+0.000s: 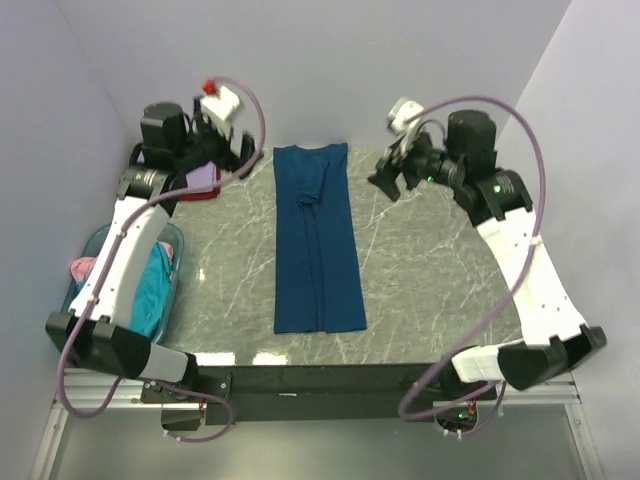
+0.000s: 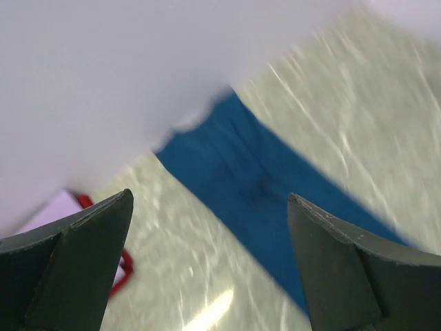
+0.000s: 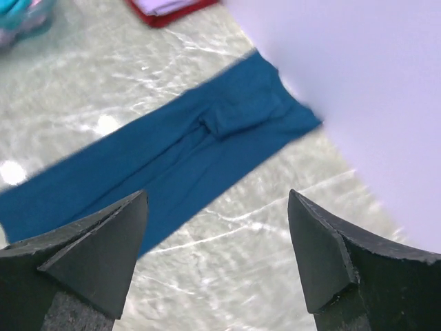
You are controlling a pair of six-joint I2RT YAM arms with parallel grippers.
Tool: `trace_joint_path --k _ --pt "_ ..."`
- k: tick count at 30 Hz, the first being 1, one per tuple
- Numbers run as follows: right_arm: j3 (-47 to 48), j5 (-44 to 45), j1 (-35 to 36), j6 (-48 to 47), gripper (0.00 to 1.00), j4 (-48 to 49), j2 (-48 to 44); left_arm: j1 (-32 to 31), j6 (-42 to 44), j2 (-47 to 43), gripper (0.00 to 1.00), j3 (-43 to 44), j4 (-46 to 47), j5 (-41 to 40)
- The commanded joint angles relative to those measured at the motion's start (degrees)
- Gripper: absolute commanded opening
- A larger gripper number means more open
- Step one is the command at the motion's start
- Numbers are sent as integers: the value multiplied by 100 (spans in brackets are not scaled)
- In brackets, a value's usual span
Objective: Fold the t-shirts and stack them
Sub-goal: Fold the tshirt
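Observation:
A dark blue t-shirt (image 1: 318, 240) lies folded into a long narrow strip down the middle of the marble table, collar end at the far edge. My left gripper (image 1: 228, 150) hovers open just left of that far end, and my right gripper (image 1: 392, 175) hovers open just right of it. Neither touches the cloth. In the left wrist view the blue strip (image 2: 275, 200) runs past the open gripper (image 2: 210, 262). The right wrist view shows the strip (image 3: 172, 158) beyond the open, empty gripper (image 3: 217, 255). A lavender t-shirt on a red one (image 1: 200, 182) sits folded at the far left.
A translucent blue basket (image 1: 178, 255) stands at the table's left edge under the left arm, holding a teal shirt (image 1: 150, 290) and a pink one (image 1: 82, 268). Walls close in behind and on both sides. The folded stack (image 3: 172, 8) shows at the right wrist view's top.

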Motion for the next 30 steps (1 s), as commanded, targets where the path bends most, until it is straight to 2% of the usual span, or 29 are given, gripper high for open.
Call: trace_joint_path --k 1,2,3,4,6,7,8,10,12,14,15,17,19,22,30 --pt "-473 343 897 -1505 88 -386 -253 -18 1746 -461 99 -727 -1453 1559" --pt "-684 528 1093 -1769 89 -684 -315 -10 2088 -1081 99 -1539 -1323 1971" --pt "-973 826 1304 -2016 89 -687 -507 -36 2230 -1418 99 -1982 -1200 2158" --pt "-1646 881 1602 -2070 89 -652 -639 -149 2371 -2030 99 -2831 -1112 2247" --pt "-2388 916 1937 -2132 89 -503 -1025 -377 3055 -2543 99 -3556 -1311 2187" --pt "-3105 1091 2122 -2132 89 -442 -1140 -613 3345 -2755 99 -4160 -1417 2151" --pt "-3451 1258 2646 -2124 89 -250 -1246 -703 3809 -3148 99 -4453 -1523 2134" --pt "-4319 1530 3245 -2080 88 -3 -1466 -922 4268 -3607 98 -5216 -1629 2177" --pt "-4866 1506 3459 -2053 86 279 -1580 -1194 4367 -3820 92 -5815 -1446 2143" --pt "-5115 1374 3555 -2097 82 437 -1520 -1458 4438 -3891 85 -6142 -1296 2046" --pt "-5342 1383 3608 -2141 80 516 -1415 -1790 4377 -3873 78 -6431 -1139 1785" --pt "-5650 1409 3722 -2246 75 796 -1327 -2291 4131 -3663 69 -6661 -734 1363" --pt "-5827 1444 3749 -2334 71 1008 -1300 -2513 3964 -3374 64 -6680 -462 1185" --pt "-6117 1523 3758 -2527 64 1351 -1238 -2751 3832 -3049 60 -6732 -154 948" --pt "-6232 1462 3749 -2739 54 1589 -790 -3120 3814 -2405 56 -6820 488 587"
